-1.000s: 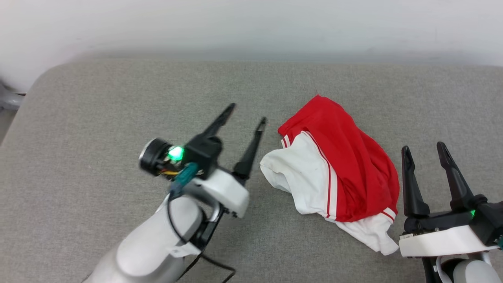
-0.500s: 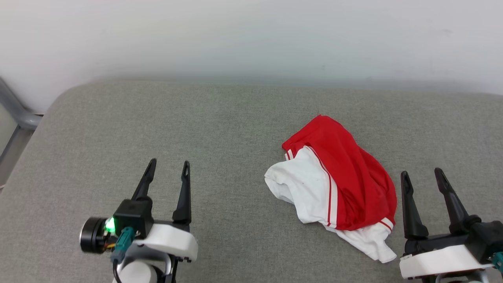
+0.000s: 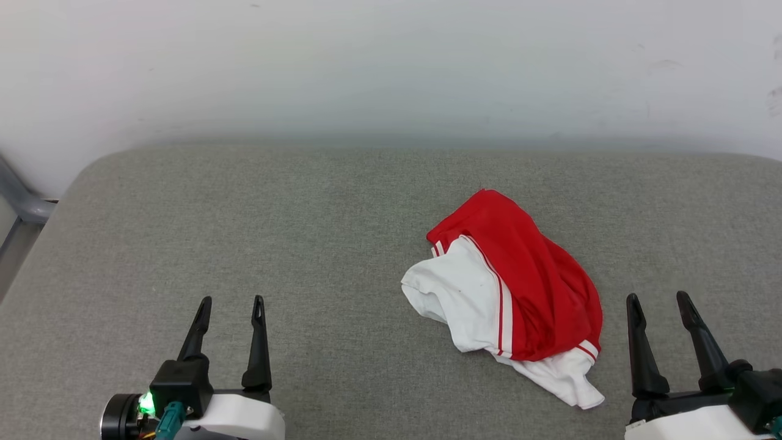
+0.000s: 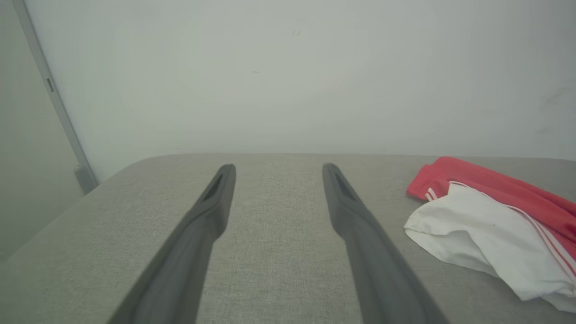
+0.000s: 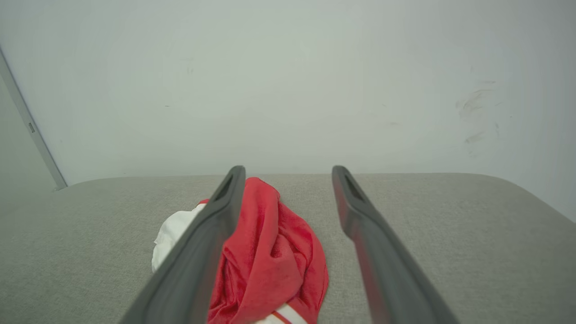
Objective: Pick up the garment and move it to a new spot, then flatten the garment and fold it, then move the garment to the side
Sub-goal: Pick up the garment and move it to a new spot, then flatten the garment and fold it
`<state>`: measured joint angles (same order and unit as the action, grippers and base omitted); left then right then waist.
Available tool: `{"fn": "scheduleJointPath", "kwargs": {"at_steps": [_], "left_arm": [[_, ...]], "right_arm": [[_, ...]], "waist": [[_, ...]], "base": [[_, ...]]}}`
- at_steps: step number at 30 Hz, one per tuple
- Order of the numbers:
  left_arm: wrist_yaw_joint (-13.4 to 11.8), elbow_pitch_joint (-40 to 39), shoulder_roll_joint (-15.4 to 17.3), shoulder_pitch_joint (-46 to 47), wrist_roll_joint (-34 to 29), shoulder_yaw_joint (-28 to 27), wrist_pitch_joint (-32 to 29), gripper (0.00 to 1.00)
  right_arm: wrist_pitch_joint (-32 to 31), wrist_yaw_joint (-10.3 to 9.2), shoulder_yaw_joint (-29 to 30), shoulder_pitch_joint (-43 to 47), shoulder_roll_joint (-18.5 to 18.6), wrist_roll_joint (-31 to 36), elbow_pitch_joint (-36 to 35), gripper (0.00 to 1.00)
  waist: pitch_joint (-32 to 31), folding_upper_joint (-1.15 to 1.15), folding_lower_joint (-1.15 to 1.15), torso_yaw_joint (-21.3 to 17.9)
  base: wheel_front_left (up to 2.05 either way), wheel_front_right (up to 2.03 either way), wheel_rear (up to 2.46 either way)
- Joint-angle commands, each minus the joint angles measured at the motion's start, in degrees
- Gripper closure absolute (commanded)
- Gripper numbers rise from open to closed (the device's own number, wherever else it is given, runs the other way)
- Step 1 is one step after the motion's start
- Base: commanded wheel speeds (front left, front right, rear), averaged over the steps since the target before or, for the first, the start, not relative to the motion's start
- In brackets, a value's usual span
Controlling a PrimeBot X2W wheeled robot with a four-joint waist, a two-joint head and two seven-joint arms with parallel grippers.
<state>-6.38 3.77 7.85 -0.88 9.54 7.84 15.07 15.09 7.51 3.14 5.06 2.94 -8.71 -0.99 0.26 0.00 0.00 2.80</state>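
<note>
Garment lies in a crumpled heap on the grey cushion, over on our right half. It is red on top. A white part sticks out to the left, and another white bit pokes out at the near end. Thin red and white stripes run where the red meets the white.

Our left gripper is held well above the cushion at the near left, well apart from the garment. Its two dark fingers point away from us and stand wide apart over bare cushion. Our right gripper is held well above the cushion at the near right, near the garment's near end but not touching it. Its fingers stand wide apart too, and they hold nothing.

From our left wrist, the garment shows off to the right of the fingers. From our right wrist, the red cloth shows past the fingers, partly behind the left one.

A white wall stands behind the cushion. A grey metal bar shows at the far left, beside the cushion's round corner.
</note>
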Motion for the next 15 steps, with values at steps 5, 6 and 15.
{"fn": "scheduleJointPath", "kwargs": {"at_steps": [5,6,15], "left_arm": [[2.3,0.3,-1.7,-1.6,-3.4,-1.7,0.1,0.0],[2.7,0.5,-1.8,-1.8,-3.9,-1.8,0.1,0.0],[4.6,1.1,-3.2,-2.0,-5.9,-3.2,0.2,0.0]], "right_arm": [[0.1,-0.04,0.3,1.3,-0.1,-1.1,0.5,0.0],[0.1,-0.04,0.3,1.4,-0.1,-1.0,0.6,0.0],[0.1,-0.04,-0.2,1.2,-0.1,-1.3,1.1,0.0]], "waist": [[-0.2,0.0,0.0,0.3],[-0.2,0.0,0.0,0.4],[-0.4,0.0,0.0,0.6]], "base": [[0.0,0.0,0.0],[0.0,0.0,0.0],[0.0,0.0,0.0]]}}
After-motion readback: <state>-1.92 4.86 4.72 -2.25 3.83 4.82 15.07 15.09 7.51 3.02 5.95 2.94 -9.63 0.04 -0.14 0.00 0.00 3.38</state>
